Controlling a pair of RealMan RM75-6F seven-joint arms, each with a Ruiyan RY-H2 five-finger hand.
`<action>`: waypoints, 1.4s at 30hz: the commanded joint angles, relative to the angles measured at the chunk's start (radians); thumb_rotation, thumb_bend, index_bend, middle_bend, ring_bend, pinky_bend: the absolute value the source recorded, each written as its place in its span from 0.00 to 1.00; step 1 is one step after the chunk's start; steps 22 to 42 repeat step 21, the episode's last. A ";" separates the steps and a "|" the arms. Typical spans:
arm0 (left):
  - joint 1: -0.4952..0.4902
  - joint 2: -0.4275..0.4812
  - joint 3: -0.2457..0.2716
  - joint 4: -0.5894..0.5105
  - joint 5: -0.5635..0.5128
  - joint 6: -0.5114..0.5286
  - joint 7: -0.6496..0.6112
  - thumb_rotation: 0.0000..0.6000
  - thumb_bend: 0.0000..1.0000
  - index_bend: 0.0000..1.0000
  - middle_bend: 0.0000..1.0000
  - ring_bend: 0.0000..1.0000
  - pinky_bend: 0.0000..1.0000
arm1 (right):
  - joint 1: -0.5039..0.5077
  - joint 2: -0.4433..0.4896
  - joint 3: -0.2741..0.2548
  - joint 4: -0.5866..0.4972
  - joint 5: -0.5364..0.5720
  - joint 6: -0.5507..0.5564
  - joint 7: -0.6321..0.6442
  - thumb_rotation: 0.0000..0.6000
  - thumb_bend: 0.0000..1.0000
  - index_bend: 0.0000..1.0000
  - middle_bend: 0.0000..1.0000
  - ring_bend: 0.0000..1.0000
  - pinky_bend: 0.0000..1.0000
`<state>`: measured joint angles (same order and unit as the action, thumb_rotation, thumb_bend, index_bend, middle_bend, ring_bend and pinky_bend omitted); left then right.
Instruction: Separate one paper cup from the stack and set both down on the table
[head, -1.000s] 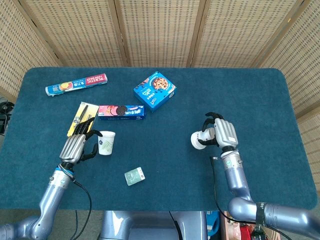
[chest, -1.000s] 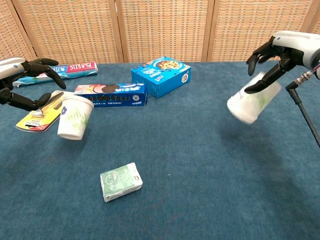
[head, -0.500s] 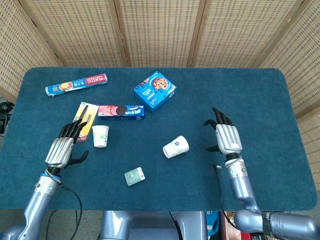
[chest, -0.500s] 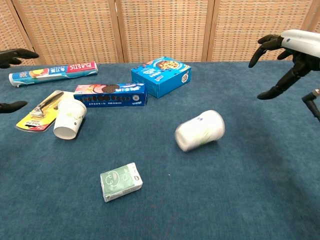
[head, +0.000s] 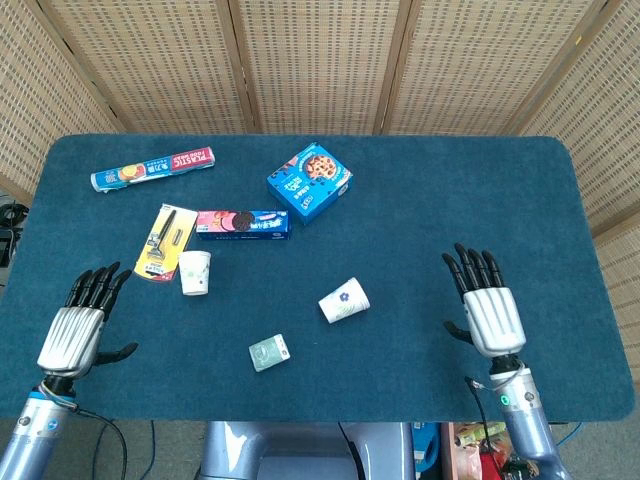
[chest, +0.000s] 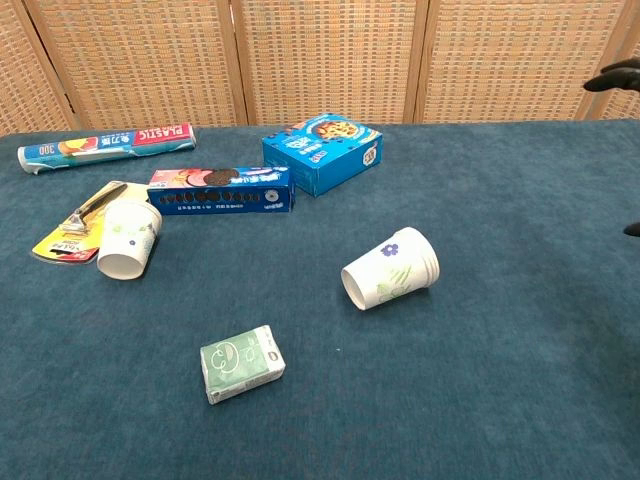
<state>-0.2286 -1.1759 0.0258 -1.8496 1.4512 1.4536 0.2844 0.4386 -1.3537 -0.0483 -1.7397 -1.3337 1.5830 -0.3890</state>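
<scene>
Two white paper cups with green prints lie apart on the blue table. One cup (head: 194, 272) (chest: 125, 240) lies tipped at the left, beside a yellow card. The other cup (head: 343, 300) (chest: 390, 270) lies on its side near the middle, its mouth towards the far right. My left hand (head: 78, 330) hovers near the front left edge, fingers spread, holding nothing, well left of the first cup. My right hand (head: 487, 310) is at the front right, fingers spread and empty, well right of the second cup. In the chest view only its dark fingertips (chest: 615, 75) show at the right edge.
A plastic wrap box (head: 152, 167) lies at the back left. A blue cookie box (head: 310, 180) and a long biscuit box (head: 243, 223) sit behind the cups. The yellow razor card (head: 165, 240) lies left of them. A small green packet (head: 269, 353) lies near the front.
Both hands let go of the cups and drew back towards the near table edge. The right cup dropped, rolled left and came to rest; the left cup tipped over beside the yellow card.
</scene>
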 joint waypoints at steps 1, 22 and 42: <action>0.038 0.006 0.033 0.014 0.044 0.033 0.021 1.00 0.09 0.00 0.00 0.00 0.00 | -0.070 0.008 -0.049 0.041 -0.090 0.060 0.013 1.00 0.12 0.05 0.00 0.00 0.00; 0.137 0.004 0.071 0.035 0.176 0.118 0.083 1.00 0.09 0.00 0.00 0.00 0.00 | -0.230 0.022 -0.093 0.139 -0.290 0.093 0.116 1.00 0.11 0.05 0.00 0.00 0.00; 0.137 0.004 0.071 0.035 0.176 0.118 0.083 1.00 0.09 0.00 0.00 0.00 0.00 | -0.230 0.022 -0.093 0.139 -0.290 0.093 0.116 1.00 0.11 0.05 0.00 0.00 0.00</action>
